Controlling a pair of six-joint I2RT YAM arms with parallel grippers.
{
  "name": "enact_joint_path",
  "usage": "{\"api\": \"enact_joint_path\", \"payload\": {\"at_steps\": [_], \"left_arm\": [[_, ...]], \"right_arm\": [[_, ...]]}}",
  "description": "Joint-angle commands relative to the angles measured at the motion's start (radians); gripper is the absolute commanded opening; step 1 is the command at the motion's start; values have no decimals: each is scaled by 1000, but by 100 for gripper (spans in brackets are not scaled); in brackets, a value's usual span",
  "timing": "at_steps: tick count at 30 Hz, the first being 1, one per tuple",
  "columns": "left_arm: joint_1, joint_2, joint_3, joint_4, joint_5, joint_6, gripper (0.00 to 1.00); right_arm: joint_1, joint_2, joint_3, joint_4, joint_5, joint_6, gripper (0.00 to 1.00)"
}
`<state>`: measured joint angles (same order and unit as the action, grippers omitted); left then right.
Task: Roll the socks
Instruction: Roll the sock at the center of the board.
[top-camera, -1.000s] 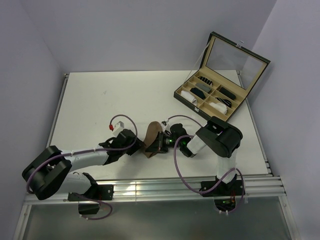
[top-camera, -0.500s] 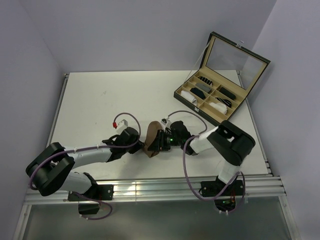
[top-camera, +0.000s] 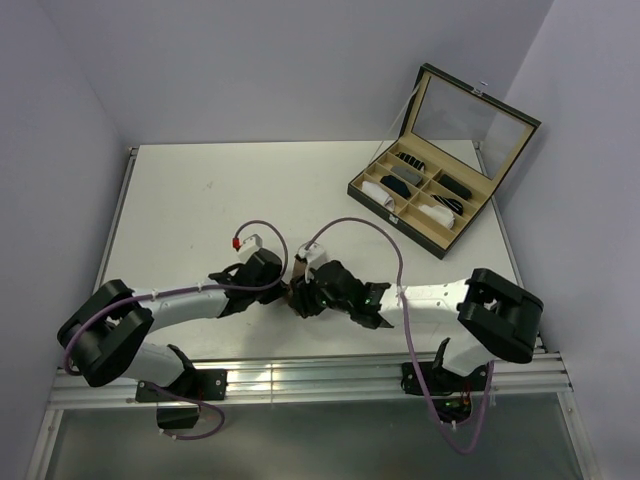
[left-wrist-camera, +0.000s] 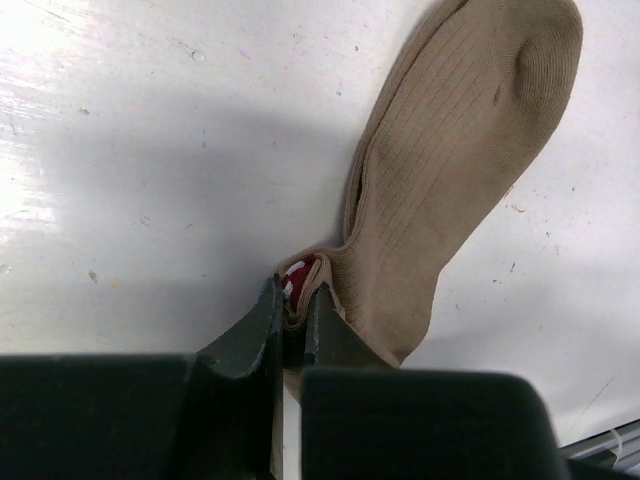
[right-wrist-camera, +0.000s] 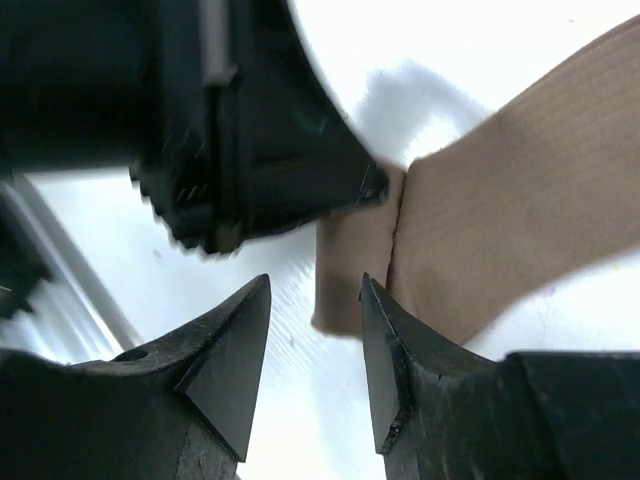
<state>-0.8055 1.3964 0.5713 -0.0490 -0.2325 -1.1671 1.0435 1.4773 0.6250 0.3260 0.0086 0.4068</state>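
A tan-brown sock (left-wrist-camera: 455, 165) lies flat on the white table, toe end away from my left wrist camera. My left gripper (left-wrist-camera: 295, 292) is shut on its folded cuff, where a bit of red-and-white stripe (left-wrist-camera: 300, 270) shows between the fingertips. In the right wrist view the same sock (right-wrist-camera: 500, 210) lies just beyond my right gripper (right-wrist-camera: 315, 290), which is open with only bare table between its fingers. From above, both grippers meet at the table's near middle, left gripper (top-camera: 283, 283) and right gripper (top-camera: 303, 297), and the sock (top-camera: 297, 288) is mostly hidden between them.
An open dark case (top-camera: 395, 222) with tan compartments holding several small sock rolls stands at the back right, its glass lid (top-camera: 470, 105) tilted up. Metal rails (top-camera: 300, 375) run along the near edge. Cables loop above both wrists.
My left gripper has closed on the sock's cuff. My right gripper has let go of the sock and opened, and its arm has risen a little and stretched out to the left.
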Motion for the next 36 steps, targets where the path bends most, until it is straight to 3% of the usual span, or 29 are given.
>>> {"api": "enact_joint_path", "payload": {"at_steps": [1,5,10,30,34,35,36], "left_arm": [[-1,19,25,-41,-2,37,0],[-1,23,32,-43,4,44,0],[0,32,36,-43,12,49,0],[2,44,62,-45,30,72,0],[6,50,67,-34,48,73,0],[8,50,67,-32,50,75,1],[8,49,65,-29,50,72,5]], "right_arm": [[67,-2,38,-36,204,-121,49],[128,54,90,-65,306,-174,50],[176,135,131,-77,326,-209,50],[188,287,186,-269,349,-151,47],[188,307,197,-278,346,-146,38],[187,314,202,-288,346,-145,26],[185,316,202,-286,341,-143,20]]}}
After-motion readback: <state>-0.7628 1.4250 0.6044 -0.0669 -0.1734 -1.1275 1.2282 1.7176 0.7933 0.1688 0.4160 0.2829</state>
